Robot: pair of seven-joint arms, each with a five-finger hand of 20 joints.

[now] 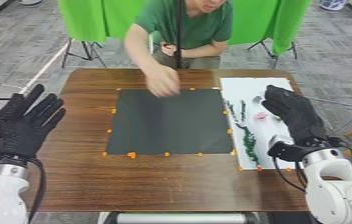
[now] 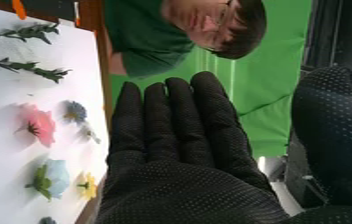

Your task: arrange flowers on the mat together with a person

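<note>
1. Looks like the choosing step: a flower to be picked for the mat (image 1: 168, 122), with a person's hand (image 1: 163, 82) over its far part, between the left and right fingers.
2. Straight and close together on the right hand (image 1: 294, 112), thumb set wide, grasping nothing, at the white board (image 1: 243, 85).
3. Straight and spread on the left hand (image 1: 21, 125), likewise grasping nothing, left of the mat.
4. Calls next, probably, for lowering the right fingers, closing gently on a stem, then carrying it left to the mat, clear of the person's hand.
5. Lying loose on the white board, not in a container: sprigs (image 1: 249, 145) left of the right fingers and nearer the robot; pink flower (image 2: 37, 124), blue flower (image 2: 57, 177) and yellow flower (image 2: 88, 186) beside them.
</note>
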